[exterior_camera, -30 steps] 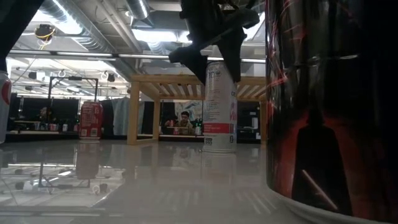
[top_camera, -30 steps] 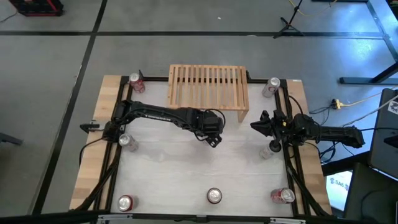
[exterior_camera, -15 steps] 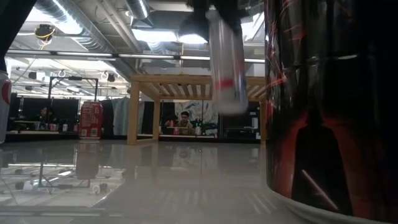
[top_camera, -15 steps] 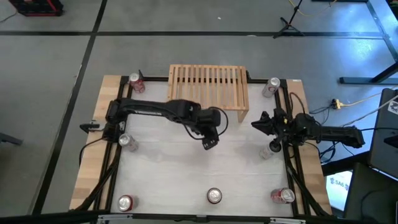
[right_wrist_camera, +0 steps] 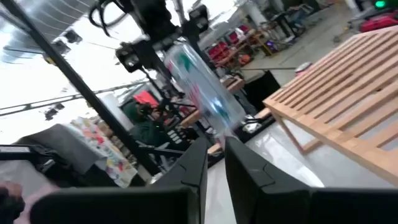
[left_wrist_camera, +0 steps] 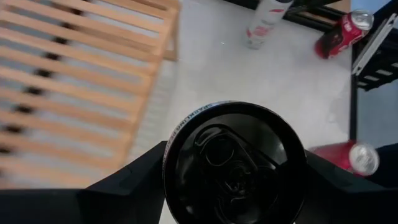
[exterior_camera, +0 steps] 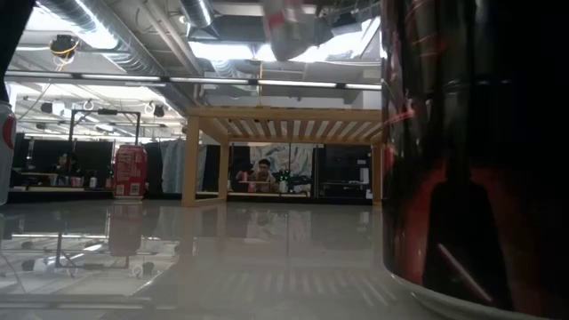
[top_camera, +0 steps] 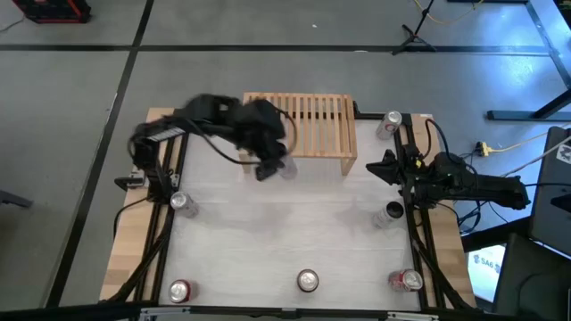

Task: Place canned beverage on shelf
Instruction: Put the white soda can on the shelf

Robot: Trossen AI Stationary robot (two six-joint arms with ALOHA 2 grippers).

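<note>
1. Pale wood slats form the shelf (top_camera: pixel 299 123) at upper centre of the high view.
2. Left gripper (top_camera: pixel 270 166) pinches a white can (top_camera: pixel 284 166), lifted off the table (top_camera: pixel 294 236) just in front of the shelf's left part.
3. Right gripper (top_camera: pixel 382 166), fingers pressed together, waits at the right edge.
4. Other cans ring the table: a red can (top_camera: pixel 181 291) lower left, a silver-topped can (top_camera: pixel 307 281) bottom centre, another can (top_camera: pixel 389 125) upper right.
5. A dark can (exterior_camera: pixel 476 151) fills the low view's right side.
</note>
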